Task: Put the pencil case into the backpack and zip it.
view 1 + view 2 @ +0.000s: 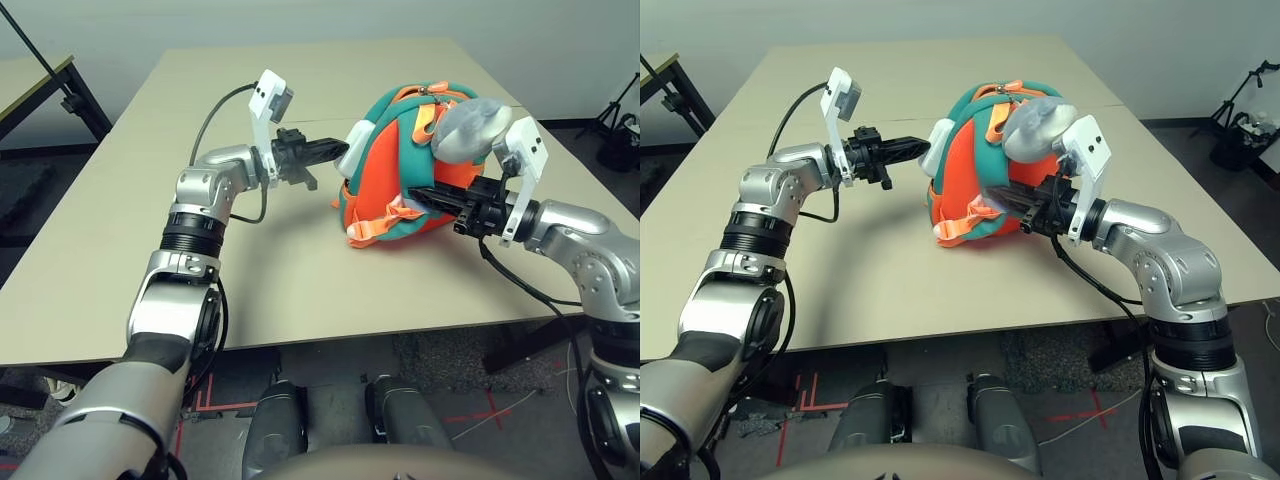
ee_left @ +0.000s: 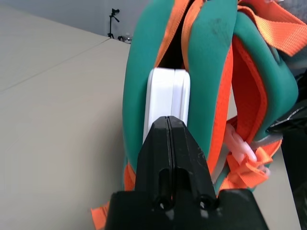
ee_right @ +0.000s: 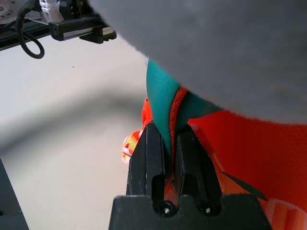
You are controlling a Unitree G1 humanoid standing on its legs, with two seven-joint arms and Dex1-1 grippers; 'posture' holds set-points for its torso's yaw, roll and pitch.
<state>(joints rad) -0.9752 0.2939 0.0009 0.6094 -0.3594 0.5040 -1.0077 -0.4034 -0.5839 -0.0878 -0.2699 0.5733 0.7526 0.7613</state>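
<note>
Right jaws (image 3: 169, 139) clamp backpack (image 1: 385, 165) trim (grey plush above); left jaws (image 2: 168, 125) together, against pencil case (image 2: 167, 98).

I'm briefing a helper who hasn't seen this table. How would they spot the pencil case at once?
Find the orange and teal backpack in the middle of the tan table. At its open slit, just ahead of the closed left gripper, a white rounded end pokes out: the pencil case, the only hard white thing among soft fabric.
</note>
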